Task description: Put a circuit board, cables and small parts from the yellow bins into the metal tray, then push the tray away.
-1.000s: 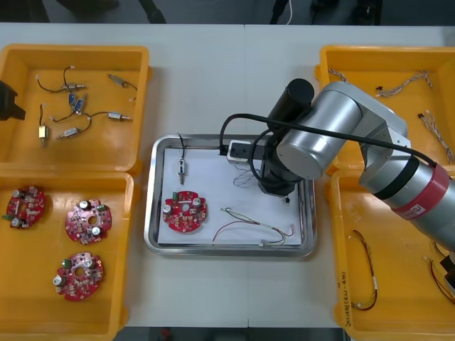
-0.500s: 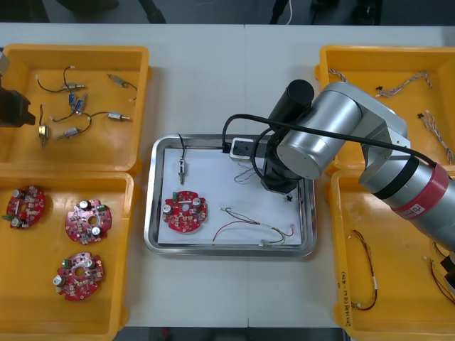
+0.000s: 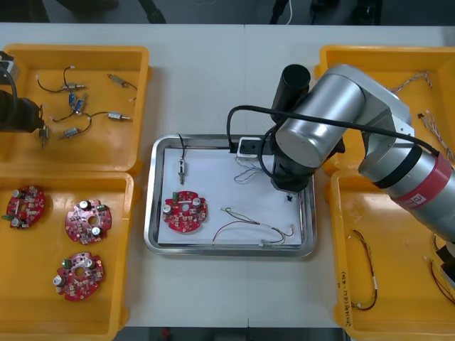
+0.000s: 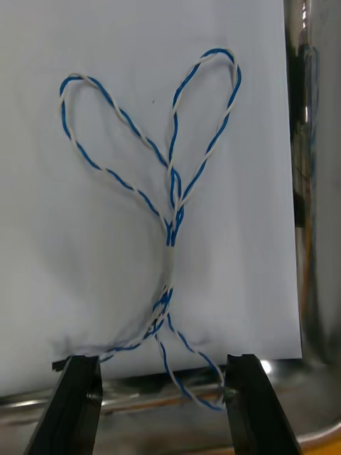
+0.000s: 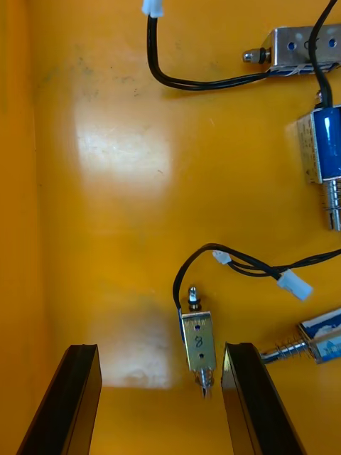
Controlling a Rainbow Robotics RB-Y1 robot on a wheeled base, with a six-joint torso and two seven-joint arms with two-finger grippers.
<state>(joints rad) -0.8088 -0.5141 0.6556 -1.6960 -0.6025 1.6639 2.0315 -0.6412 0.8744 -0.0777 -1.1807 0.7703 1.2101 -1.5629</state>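
Hovering right hand (image 4: 163, 370) low over the right half of metal tray (image 3: 151, 213), fingers (image 4: 78, 398) spread wide, gripping nothing. Seeing blue and white cable (image 4: 174, 206) flat on the tray's white liner just ahead of the fingertips. Two loops fanned away from the hand, loose tails running back between the fingers toward the shiny rim, one tail ending right beside a finger.

Already lying in the tray, close to each other:
- circuit board (image 3: 185, 211), near left corner
- small metal part (image 3: 183, 168) with a black lead, far left
- red and yellow cable (image 3: 256, 229), along the near edge

Holding left hand (image 5: 160, 355) over the far left yellow bin (image 3: 135, 85), close to its outer wall. Fingers just as wide apart, nothing in them. Between them on the bin floor: another small metal part (image 5: 197, 345), lying lengthwise along the fingers and nearer one of them, not touching either. Black lead looping off it toward a white plug. More small metal parts (image 5: 323, 149) just beyond and beside, some blue-bodied.

Counting three more circuit boards (image 3: 85, 222) in the near left bin (image 3: 121, 249). Thin cables (image 3: 366, 273) in both right bins. Tray sitting mid-counter (image 3: 213, 71) between the bins.
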